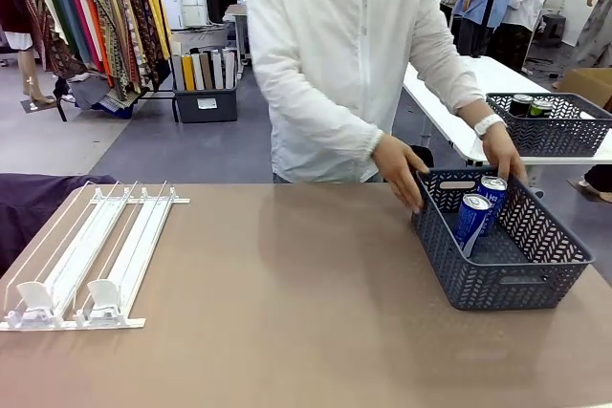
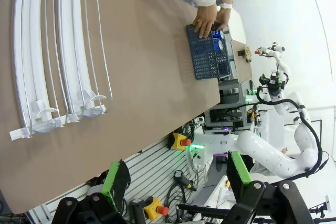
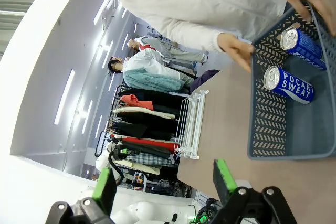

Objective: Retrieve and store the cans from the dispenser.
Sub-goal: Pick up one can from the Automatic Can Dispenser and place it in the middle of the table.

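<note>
Basket (image 3: 294,129) cut off by right edge.

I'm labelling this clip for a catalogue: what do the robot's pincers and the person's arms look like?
Each pincer, left and right, is black with two fingers faced in bright green pads. The person wears a white long-sleeved shirt with buttoned cuffs and a white wristwatch.
</note>
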{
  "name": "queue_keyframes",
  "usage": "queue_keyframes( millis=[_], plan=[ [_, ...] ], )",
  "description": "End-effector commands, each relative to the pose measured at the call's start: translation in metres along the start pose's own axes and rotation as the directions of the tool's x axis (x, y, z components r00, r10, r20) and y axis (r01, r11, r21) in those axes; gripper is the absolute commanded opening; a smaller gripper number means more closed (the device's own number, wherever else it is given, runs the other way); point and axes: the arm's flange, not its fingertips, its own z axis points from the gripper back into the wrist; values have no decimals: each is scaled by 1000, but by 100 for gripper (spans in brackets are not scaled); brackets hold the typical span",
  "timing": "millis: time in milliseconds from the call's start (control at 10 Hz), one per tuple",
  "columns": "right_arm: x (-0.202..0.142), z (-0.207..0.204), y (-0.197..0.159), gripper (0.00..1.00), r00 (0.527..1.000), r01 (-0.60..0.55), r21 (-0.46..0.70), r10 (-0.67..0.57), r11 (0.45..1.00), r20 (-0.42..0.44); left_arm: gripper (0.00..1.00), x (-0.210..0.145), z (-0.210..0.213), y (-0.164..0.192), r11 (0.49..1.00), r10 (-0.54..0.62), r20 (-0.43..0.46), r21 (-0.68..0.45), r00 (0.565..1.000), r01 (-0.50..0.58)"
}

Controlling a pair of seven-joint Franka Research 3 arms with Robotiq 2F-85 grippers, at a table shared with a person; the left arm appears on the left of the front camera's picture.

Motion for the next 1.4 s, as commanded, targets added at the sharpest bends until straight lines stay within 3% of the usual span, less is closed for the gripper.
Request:
queue_keyframes(
  millis=[0,1300],
  plan=[
    [2,-1,1,100,1000,-25,18,25,1000,12,100,-1,1,-2,1000,-3,6,-18,1000,3],
    [2,-1,1,100,1000,-25,18,25,1000,12,100,-1,1,-2,1000,-3,6,-18,1000,3]
  ],
)
